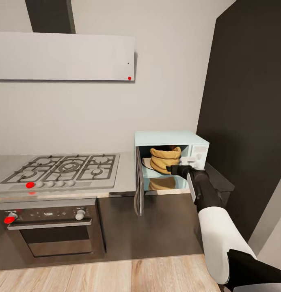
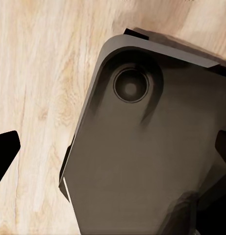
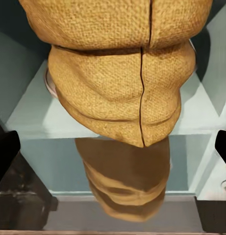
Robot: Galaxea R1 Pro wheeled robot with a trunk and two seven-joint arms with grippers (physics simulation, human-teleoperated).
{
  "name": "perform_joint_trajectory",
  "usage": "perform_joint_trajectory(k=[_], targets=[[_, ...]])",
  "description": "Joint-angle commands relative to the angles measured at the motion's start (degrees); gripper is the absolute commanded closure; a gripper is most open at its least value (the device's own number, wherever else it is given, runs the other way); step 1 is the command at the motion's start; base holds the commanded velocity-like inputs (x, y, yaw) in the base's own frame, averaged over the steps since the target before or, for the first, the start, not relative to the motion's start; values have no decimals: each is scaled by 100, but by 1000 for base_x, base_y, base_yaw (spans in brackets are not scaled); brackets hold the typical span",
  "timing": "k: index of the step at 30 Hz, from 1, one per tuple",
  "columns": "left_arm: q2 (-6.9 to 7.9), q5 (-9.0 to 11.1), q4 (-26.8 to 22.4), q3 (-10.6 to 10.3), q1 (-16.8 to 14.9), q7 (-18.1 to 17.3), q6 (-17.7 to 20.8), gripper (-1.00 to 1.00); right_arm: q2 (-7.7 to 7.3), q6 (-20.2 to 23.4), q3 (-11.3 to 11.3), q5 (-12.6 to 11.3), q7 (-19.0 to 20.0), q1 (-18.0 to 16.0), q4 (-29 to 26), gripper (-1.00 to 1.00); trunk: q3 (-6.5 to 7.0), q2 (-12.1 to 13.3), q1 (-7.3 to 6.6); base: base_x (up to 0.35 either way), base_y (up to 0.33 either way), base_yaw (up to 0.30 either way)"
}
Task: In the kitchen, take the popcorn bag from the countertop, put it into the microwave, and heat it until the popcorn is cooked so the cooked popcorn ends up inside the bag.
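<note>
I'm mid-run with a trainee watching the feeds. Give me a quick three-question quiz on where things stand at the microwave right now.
1. True or false: the popcorn bag already sits inside the microwave.
2. The microwave door is: A) shut, B) swung open toward the gas hob, C) removed.
3. Which gripper is at the microwave opening, and is it holding the bag?

Key
1. True; it rests on the pale plate in the cavity.
2. B.
3. The right gripper; its fingertips stand wide apart, clear of the bag, so it holds nothing.
</note>
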Motion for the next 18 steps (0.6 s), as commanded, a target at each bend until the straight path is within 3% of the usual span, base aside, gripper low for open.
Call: perform_joint_trajectory(k=[1,8,11,18], targets=[[-4,26,-10,5,3,15,-10,-100,8,10,-32,61,38,-7,-8,-100,-6,-4,0,0,0,0],[0,28,-17,4,3,15,-10,-100,23,-185,-35,60,12,-3,-4,-100,-6,-4,0,0,0,0],[0,27,-31,7,1,15,-10,-100,38,-864,-39,48,-29,-6,124,-100,-6,-4,0,0,0,0],[-1,28,-60,7,5,15,-10,-100,20,-1925,-38,56,-53,-4,906,-100,-6,-4,0,0,0,0]])
